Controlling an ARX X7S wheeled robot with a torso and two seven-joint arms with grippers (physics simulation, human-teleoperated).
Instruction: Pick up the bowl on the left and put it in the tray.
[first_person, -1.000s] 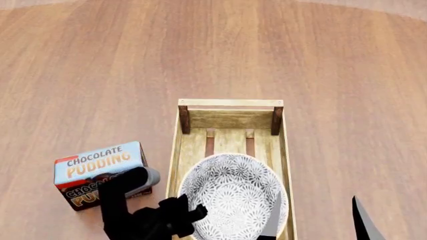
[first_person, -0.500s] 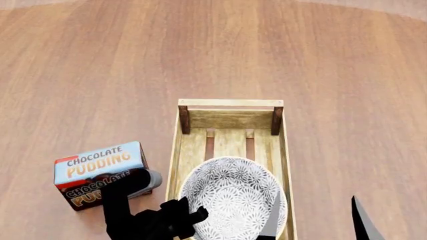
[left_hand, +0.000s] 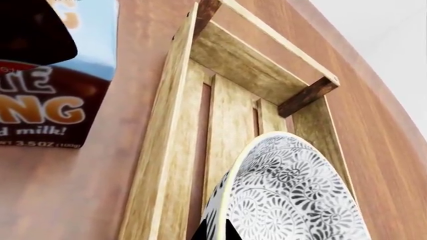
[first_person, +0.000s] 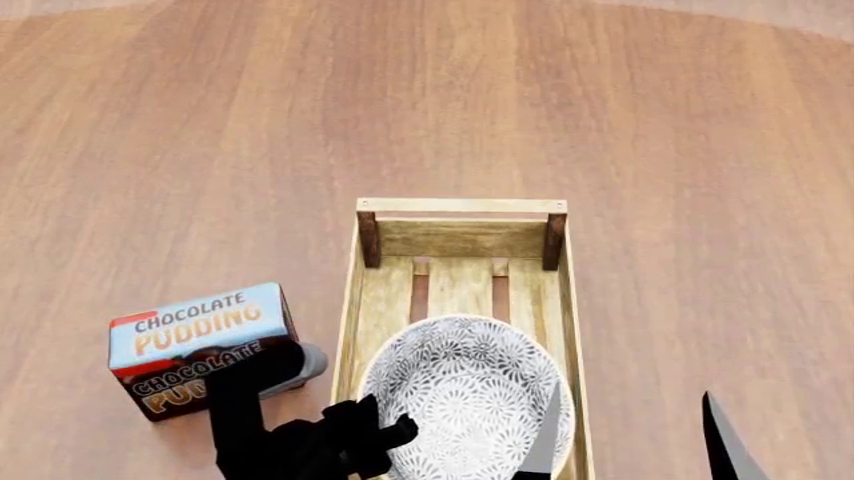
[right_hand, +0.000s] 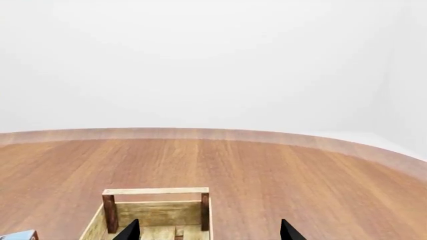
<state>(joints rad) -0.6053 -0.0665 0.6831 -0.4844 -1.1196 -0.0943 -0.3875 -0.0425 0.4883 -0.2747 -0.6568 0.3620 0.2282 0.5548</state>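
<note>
The bowl (first_person: 467, 400), white with a grey-blue floral pattern, sits inside the near half of the tray (first_person: 461, 206), a light-wood slatted crate with dark corner posts. My left gripper (first_person: 387, 435) is shut on the bowl's left rim. In the left wrist view its two black tips (left_hand: 215, 233) pinch the rim of the bowl (left_hand: 293, 195) above the planks of the tray (left_hand: 167, 150). I cannot tell whether the bowl rests on the floor. My right gripper (first_person: 634, 445) hangs open at the tray's near right, its fingers wide apart (right_hand: 209, 232) and nothing between them. The tray's far end (right_hand: 155, 191) shows beyond it.
A chocolate pudding box (first_person: 200, 325) lies on the wooden table just left of the tray, close to my left arm, and its side fills a corner of the left wrist view (left_hand: 47, 100). The round table's far edge (right_hand: 213, 132) curves beyond the tray.
The bowl has sunk slightly lower and nearer in the tray, along with the left gripper that holds it. The right gripper has not moved.
</note>
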